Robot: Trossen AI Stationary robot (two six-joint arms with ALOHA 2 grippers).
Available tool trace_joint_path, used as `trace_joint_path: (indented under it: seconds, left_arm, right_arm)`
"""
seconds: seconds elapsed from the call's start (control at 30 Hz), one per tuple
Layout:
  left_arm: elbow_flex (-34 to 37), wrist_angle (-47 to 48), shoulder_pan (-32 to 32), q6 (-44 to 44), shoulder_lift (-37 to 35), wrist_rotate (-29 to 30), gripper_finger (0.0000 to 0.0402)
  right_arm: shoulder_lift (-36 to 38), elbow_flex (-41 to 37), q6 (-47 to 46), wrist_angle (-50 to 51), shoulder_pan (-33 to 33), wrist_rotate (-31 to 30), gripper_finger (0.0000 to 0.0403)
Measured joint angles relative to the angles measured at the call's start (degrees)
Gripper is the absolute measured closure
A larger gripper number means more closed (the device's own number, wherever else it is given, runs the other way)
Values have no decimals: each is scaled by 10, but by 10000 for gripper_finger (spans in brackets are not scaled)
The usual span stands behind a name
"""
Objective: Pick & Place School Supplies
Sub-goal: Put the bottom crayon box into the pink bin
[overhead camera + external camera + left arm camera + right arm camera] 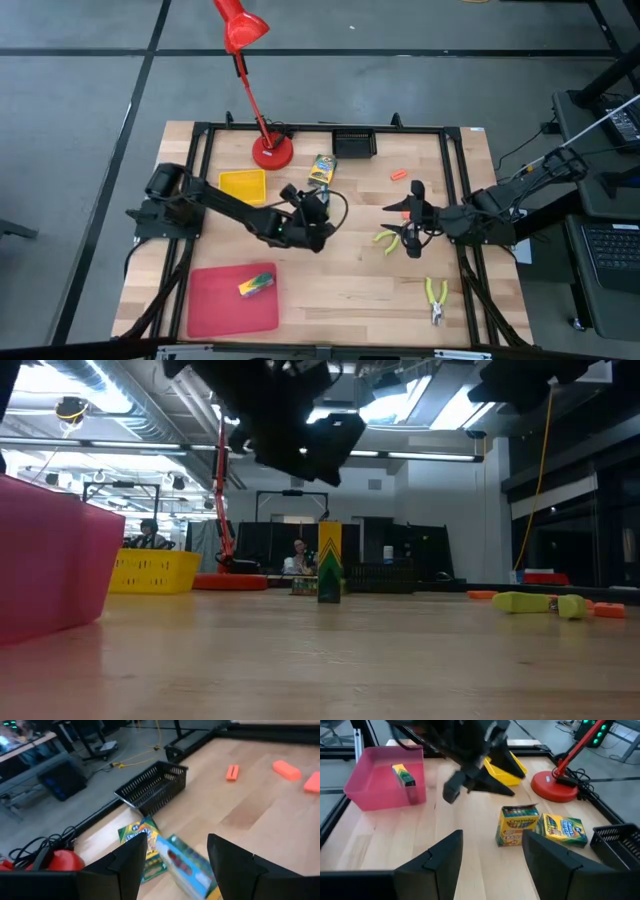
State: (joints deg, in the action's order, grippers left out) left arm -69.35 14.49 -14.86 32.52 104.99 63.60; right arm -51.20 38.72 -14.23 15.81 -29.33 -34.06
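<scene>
Two green-and-yellow crayon boxes sit near the table's far middle: one stands upright (329, 565) (517, 825), the other lies flat beside it (562, 830) (320, 170). A third box (256, 284) lies in the red tray. Two yellow-green-handled pliers lie on the wood (388, 238) (436, 298), and orange pieces (286, 769) (398, 175) lie farther back. My left gripper (318, 202) (177, 840) hovers open just short of the two boxes. My right gripper (413, 217) (492, 836) is open above the table beside the nearer-centre pliers.
A red tray (215, 310) sits at the near left and a yellow tray (243, 186) at the far left. The red lamp's base (272, 152) and a black basket (353, 143) stand along the far edge. Bare wood lies in the near middle.
</scene>
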Motion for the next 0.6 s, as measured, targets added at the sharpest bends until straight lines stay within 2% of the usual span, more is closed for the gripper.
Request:
trace_joint_path:
  seconds: [0.2,0.43,0.5,0.6]
  left_arm:
    - [-10,75,-39,132,3,38,196]
    - [-10,116,-38,316,-3,15,183]
    - [-9,132,-25,351,-11,-20,174]
    - [-9,150,10,376,-26,-125,164]
  right_arm:
    - [0,0,-19,34,-22,-29,195]
    - [0,0,-39,61,-38,-61,195]
    - [0,0,-46,65,-38,-60,195]
    - [0,0,-49,67,-38,-60,195]
